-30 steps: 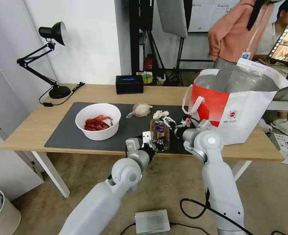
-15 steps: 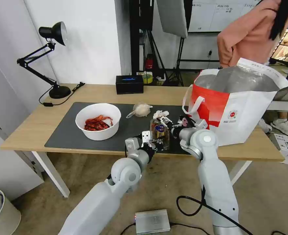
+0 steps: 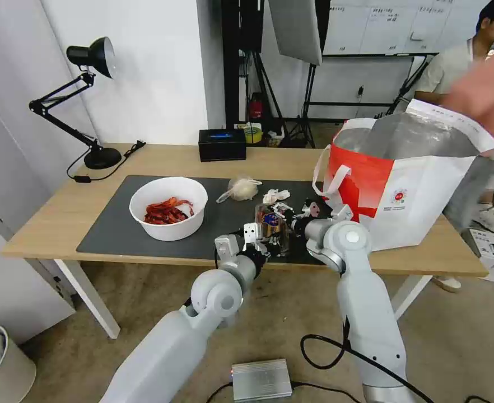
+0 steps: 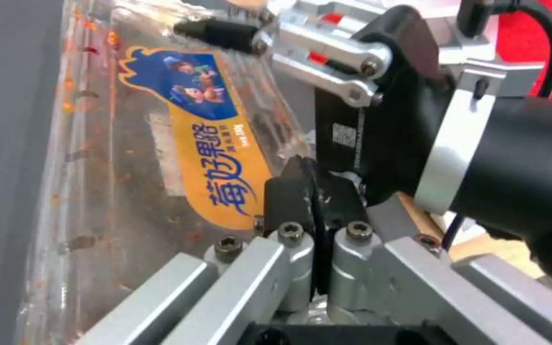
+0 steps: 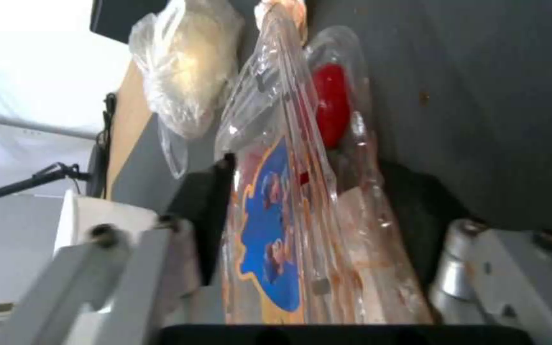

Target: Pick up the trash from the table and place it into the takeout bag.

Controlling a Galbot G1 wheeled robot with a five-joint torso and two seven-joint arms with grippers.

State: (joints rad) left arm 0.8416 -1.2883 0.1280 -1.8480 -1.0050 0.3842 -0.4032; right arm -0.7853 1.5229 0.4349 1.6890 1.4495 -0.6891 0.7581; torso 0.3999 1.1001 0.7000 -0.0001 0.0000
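Crinkly clear tray [image 3: 271, 224] between pincers

On the table [image 3: 56, 215], the bowl [image 3: 168, 208] sits left of the tray [image 3: 270, 221], the takeout bag [image 3: 409, 179] right.

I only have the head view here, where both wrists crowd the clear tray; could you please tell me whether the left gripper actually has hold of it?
Observer: Yes. In the left wrist view the left gripper has its jaws pinched shut on a thin edge of the clear tray, beside its yellow and blue label.
Operator: Thank you. And how does the right gripper stand?
Observer: In the right wrist view the right gripper has its jaws spread open, with the tray on edge between them.
Operator: Is anything left inside the tray?
Observer: One red piece shows through the clear plastic, near the tray's far end.
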